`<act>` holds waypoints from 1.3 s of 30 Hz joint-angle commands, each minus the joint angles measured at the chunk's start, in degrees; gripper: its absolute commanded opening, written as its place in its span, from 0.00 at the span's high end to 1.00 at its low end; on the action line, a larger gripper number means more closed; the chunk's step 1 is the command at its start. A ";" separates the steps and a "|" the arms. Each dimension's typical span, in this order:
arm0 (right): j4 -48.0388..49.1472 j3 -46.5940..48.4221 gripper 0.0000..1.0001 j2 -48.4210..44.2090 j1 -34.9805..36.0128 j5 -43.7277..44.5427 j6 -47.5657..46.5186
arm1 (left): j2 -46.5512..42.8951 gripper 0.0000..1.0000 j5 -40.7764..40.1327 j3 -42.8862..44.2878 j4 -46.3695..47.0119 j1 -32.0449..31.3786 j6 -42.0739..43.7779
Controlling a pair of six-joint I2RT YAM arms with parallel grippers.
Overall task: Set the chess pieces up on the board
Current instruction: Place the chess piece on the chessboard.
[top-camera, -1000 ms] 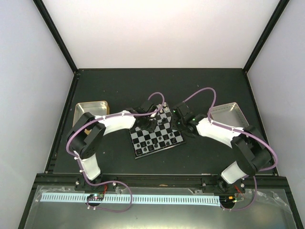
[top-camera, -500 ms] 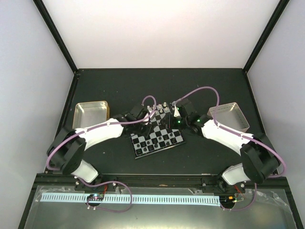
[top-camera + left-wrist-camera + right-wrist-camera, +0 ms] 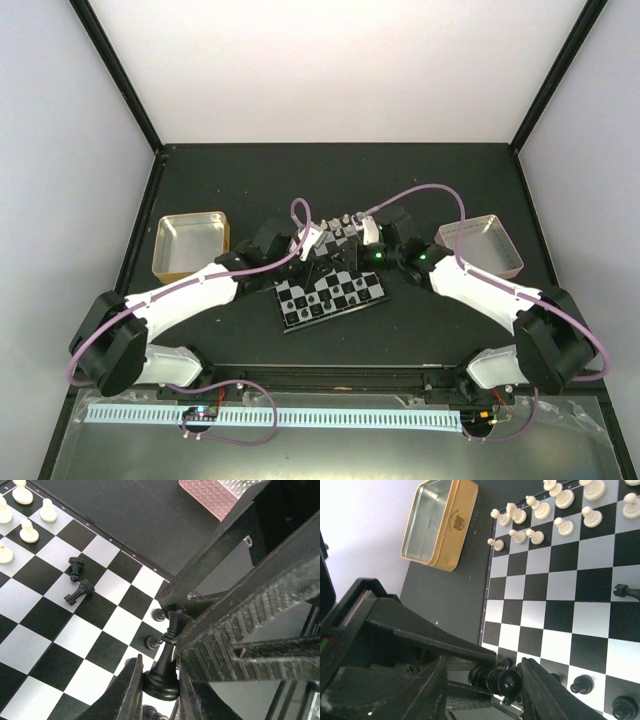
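- Left jaws are clamped on the base of a tall black piece (image 3: 162,672), which appears lifted just above the board's edge rows on the black side.
- Right jaws are spread wide and straddle that same piece's upper half, with a clear gap on one side in the right wrist view. It looks like a mid-air hand-off.
- The good play now: the right gripper (image 3: 485,674) closes gently and square on the stem before the left gripper (image 3: 159,690) lets go. If the left releases too soon, the piece drops.
- Fingers are crowded here, so the left should back straight out along its own line, not sideways.
- Black pawns (image 3: 158,614) stand just beside the held piece, near enough to be knocked.
- Two fallen pieces (image 3: 80,587) lie on their sides mid-board and need righting later.
- The board (image 3: 335,312) sits slanted between the arms, with white pieces (image 3: 542,511) ranked along one side.
- The left tray (image 3: 188,245) and right tray (image 3: 478,243) flank it, well apart.
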 commanded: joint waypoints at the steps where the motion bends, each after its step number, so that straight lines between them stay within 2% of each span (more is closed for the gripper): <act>1: 2.56 -1.73 0.64 -1.97 -0.16 -4.56 2.22 | -2.29 0.96 1.71 -1.28 4.20 -0.34 -0.54; 7: 2.83 -2.22 0.76 -2.50 -0.19 -5.63 2.57 | -4.86 0.96 2.12 -2.85 5.35 -0.28 -1.07; 13: 3.46 -2.08 0.96 -1.88 -0.16 -6.63 2.84 | -6.01 0.95 1.92 -3.30 5.89 -0.31 -1.41; 16: 3.79 -2.16 0.99 -2.52 -0.16 -4.92 2.67 | -6.23 0.89 1.63 -3.29 5.48 -0.24 -2.10; 18: 2.97 -2.09 0.99 -3.34 -0.16 -2.70 2.09 | -6.50 0.78 0.40 -3.24 4.88 -0.26 -2.85; 22: -0.74 -1.68 0.99 -4.97 0.04 4.57 -1.14 | -8.01 0.52 -4.79 -3.12 2.33 -0.24 -4.70; 23: -2.15 -1.53 0.99 -5.28 0.28 7.24 -2.38 | -8.68 0.49 -6.73 -3.06 1.46 -0.26 -5.15; 27: -8.26 -0.48 0.99 -6.36 2.16 19.04 -6.87 | -12.74 0.44 -14.85 -2.81 -3.21 -0.27 -6.44; 33: -12.37 -0.03 0.99 -8.05 8.17 32.54 -11.24 | -22.89 0.42 -28.61 -2.38 -9.48 -0.12 -7.49; 39: -14.46 -0.08 0.99 -8.13 17.16 43.31 -14.67 | -33.64 0.37 -35.44 -5.11 -8.69 -0.14 -7.28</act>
